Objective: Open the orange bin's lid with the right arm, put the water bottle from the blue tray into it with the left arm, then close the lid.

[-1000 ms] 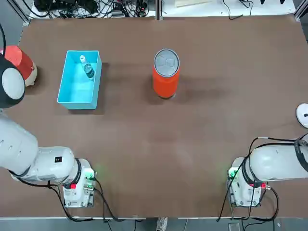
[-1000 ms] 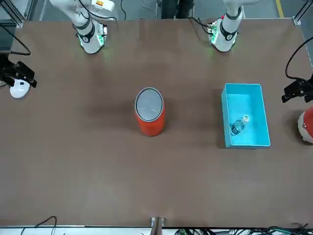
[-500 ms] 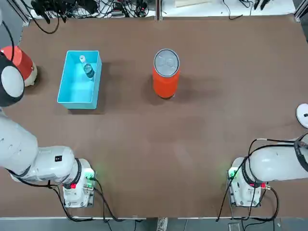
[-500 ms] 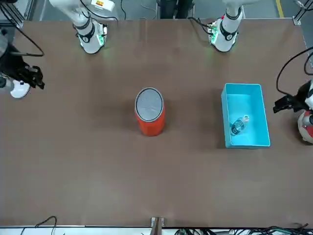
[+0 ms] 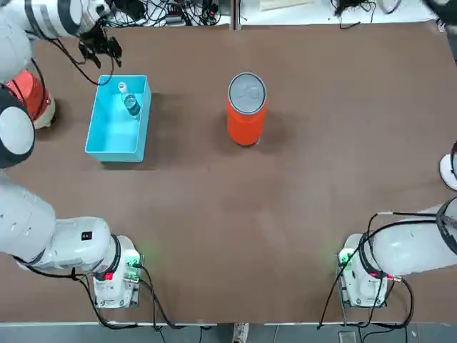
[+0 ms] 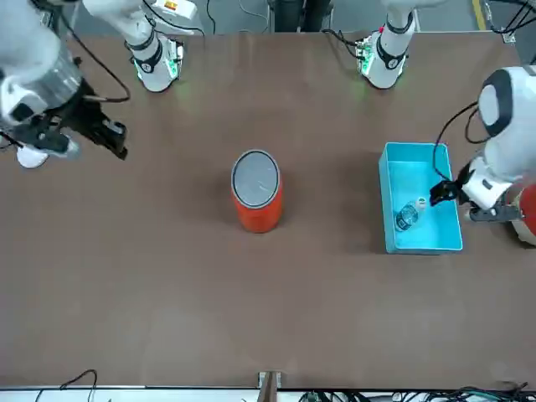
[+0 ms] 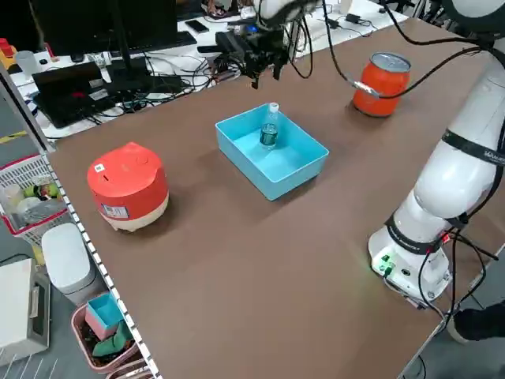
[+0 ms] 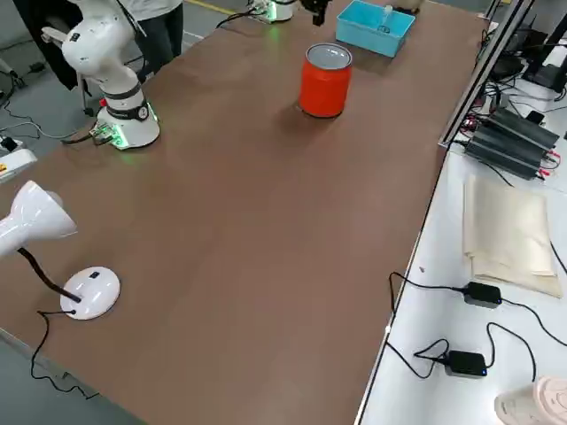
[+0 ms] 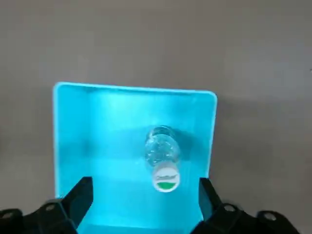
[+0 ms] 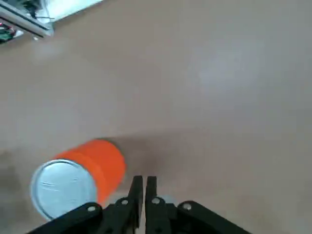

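Note:
The orange bin stands mid-table, far of centre, with the grey lid flat on top. To its left lies the blue tray, and the water bottle stands at the tray's far end. My left gripper hovers above and just beyond that end, open; in its wrist view the bottle shows between the spread fingers. The right gripper hangs over the table off the bin's right side, apart from it. Its fingers are shut on nothing, and the bin sits ahead of them.
A red-and-white rounded object sits left of the tray near the table's left edge. A white lamp base rests at the right edge. Cables and gear lie beyond the far edge. Bare brown tabletop spreads between bin and arm bases.
Both arms swung in from the table's sides. The left gripper moved over the tray's far end, staying open. The right gripper moved toward the bin and shut its fingers.

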You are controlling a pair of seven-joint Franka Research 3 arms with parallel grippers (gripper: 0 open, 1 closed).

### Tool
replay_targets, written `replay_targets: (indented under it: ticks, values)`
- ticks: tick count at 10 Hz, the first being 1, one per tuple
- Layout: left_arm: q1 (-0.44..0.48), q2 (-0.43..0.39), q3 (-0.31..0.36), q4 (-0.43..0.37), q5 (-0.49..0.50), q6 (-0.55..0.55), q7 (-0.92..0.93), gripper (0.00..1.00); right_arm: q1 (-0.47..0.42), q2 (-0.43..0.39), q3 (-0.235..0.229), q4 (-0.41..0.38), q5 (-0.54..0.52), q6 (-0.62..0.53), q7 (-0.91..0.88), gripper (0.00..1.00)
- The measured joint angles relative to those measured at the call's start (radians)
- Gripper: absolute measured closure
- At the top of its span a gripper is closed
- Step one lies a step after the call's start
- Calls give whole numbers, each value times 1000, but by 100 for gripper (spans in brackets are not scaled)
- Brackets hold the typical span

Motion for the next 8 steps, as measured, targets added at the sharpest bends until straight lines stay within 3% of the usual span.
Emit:
replay_targets:
  ticks: [3,4,6,8]
  values:
    - [1,-7,-11,-131,0,155,-10,13,166,66,1,-35,-1,117,234,96]
    - [1,-6,-11,-150,0,183,-10,19,205,93,1,-36,-5,163,302,98]
    - [0,-1,-11,-166,0,204,-10,21,268,148,0,-36,-8,223,372,98]
    - [-1,21,-12,-171,0,208,-10,31,334,205,-1,-31,-42,248,391,98]
